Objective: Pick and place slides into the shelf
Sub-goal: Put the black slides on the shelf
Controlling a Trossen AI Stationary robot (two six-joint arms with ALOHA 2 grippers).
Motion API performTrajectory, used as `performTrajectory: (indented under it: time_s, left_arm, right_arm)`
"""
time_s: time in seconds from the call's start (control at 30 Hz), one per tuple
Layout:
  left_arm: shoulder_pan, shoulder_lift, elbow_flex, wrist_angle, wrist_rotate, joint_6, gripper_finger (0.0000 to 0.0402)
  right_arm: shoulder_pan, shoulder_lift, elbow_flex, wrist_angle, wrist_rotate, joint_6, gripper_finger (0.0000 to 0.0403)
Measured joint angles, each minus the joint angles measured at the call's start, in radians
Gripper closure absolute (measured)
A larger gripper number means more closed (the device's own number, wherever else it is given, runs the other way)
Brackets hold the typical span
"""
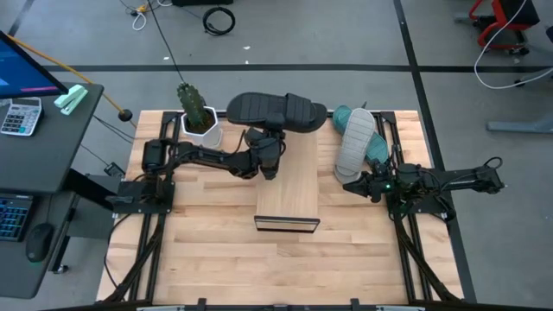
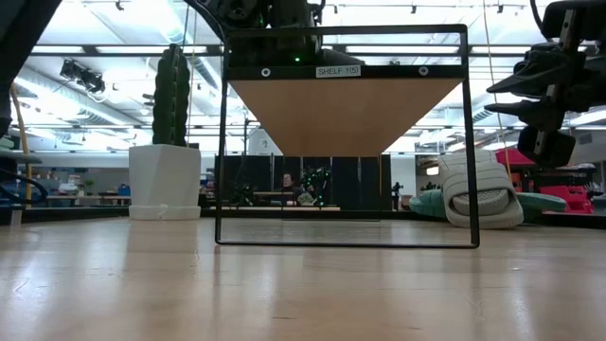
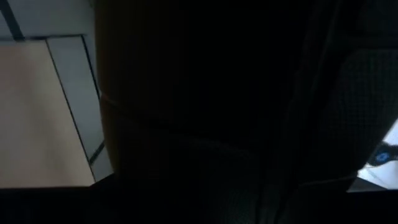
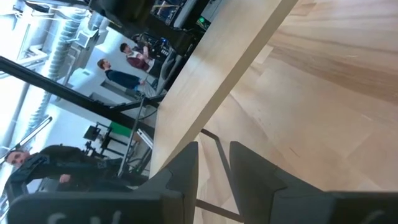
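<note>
Robotics lab, open-plan: grey floor with black tape lines (image 1: 413,52) and loose cables (image 1: 218,19), desk with monitor (image 1: 26,65) and calculator (image 1: 19,115), people (image 4: 115,73) at workstations beyond the right gripper (image 4: 214,163).

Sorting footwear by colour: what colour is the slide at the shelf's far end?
Black slide, ribbed strap; it shows best in the high view.

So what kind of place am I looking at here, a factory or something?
More likely a robotics lab or workshop than a factory. Two robot arms are bolted to a wooden table, a desk with a calculator stands beside it, and cables lie on the floor, with people at workstations behind.
</note>
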Motion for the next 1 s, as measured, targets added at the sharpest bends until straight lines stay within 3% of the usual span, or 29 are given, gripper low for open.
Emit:
performTrajectory:
  time_s: [0.47, 1.0]
  left_arm:
    - [-0.033, -0.004, 0.005, -0.058, 0.046, -0.104, 0.0168]
    - [-0.036, -0.004, 0.004, -0.152, 0.062, -0.097, 0.017]
  right_arm:
    - [0.0, 0.0, 0.0, 0.0, 0.0, 0.0, 0.0304]
    - [0.0, 0.0, 0.0, 0.0, -0.027, 0.005, 0.0304]
